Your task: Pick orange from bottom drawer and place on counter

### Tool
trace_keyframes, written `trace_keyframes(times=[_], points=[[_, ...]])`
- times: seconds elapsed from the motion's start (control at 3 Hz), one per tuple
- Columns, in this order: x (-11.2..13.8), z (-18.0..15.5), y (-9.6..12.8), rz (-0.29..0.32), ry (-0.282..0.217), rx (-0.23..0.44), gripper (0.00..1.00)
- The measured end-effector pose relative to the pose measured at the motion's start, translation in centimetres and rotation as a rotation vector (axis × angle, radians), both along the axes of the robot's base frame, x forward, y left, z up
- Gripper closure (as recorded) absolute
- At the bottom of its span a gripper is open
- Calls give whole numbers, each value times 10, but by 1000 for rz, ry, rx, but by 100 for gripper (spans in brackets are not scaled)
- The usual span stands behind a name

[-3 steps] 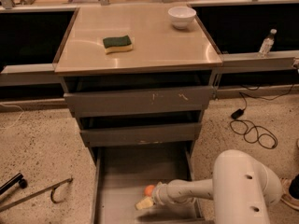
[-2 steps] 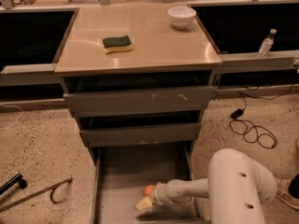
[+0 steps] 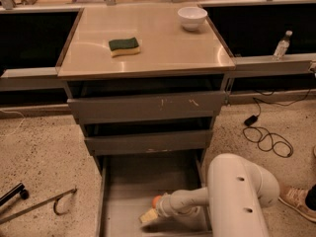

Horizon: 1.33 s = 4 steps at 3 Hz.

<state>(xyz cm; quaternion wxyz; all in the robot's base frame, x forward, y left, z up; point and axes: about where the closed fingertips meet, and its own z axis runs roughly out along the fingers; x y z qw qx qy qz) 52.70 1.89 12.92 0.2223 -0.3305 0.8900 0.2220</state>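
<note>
The speckled floor (image 3: pixel 44 152) spreads around a grey cabinet (image 3: pixel 148 107) with three drawers. Its square tan counter (image 3: pixel 163 48) fills the upper middle of the view, with a grey ledge (image 3: pixel 271 63) running off to either side. The robot's bulky white arm (image 3: pixel 237 191) comes in from the lower right and reaches left into the bottom drawer (image 3: pixel 133 181), which is pulled out well beyond the two shallower drawers above it. The gripper (image 3: pixel 150 212) is low over the drawer floor, right of its middle, with a pale yellowish tip pointing left. The orange (image 3: pixel 156 200) is inside the bottom drawer, tight against the end of the gripper, just above and slightly right of that pale tip. Only part of it shows, and the gripper is still open and has not closed on it. A black cable (image 3: pixel 266 137) loops on the floor to the right, and a thin metal rod (image 3: pixel 34 206) lies at the lower left. On the counter a green-and-yellow sponge (image 3: pixel 124 46) lies left of centre and a white bowl (image 3: pixel 192 17) stands near the far right corner. A small clear bottle (image 3: pixel 281 45) stands on the right ledge.
</note>
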Motion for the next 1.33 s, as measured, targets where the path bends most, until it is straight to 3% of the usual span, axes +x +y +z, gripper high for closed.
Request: trace_keyframes(times=[1.0,1.33], points=[[-2,-5,4,7,-2,-21,66],[-1,1,2,10,12,11,88]])
